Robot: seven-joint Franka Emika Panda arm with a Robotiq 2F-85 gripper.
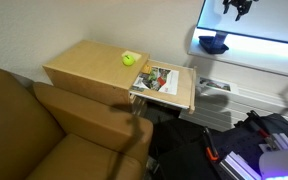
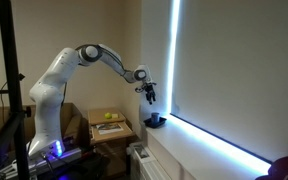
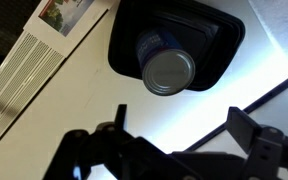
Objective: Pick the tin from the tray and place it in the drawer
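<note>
The tin [image 3: 170, 68], a small bluish can with a metal lid, stands in the dark blue tray [image 3: 222, 40] on the white window sill. My gripper [image 3: 179, 125] is open and empty, hanging above the tray, apart from the tin. In both exterior views the gripper [image 1: 239, 8] [image 2: 149, 93] is well above the tray [image 1: 213, 43] [image 2: 155, 121]; the tin is small but can be made out there. The light-wood drawer [image 1: 179, 92] is pulled out of the pale cabinet [image 1: 84, 65], with colourful printed contents inside; a printed sheet on the radiator shows in the wrist view [image 3: 69, 12].
A yellow-green ball [image 1: 130, 59] lies on the cabinet top near the drawer. A brown sofa [image 1: 54, 130] stands in front of the cabinet. A slatted white radiator [image 3: 24, 70] runs between sill and drawer. The bright window [image 2: 209, 70] is beside the sill.
</note>
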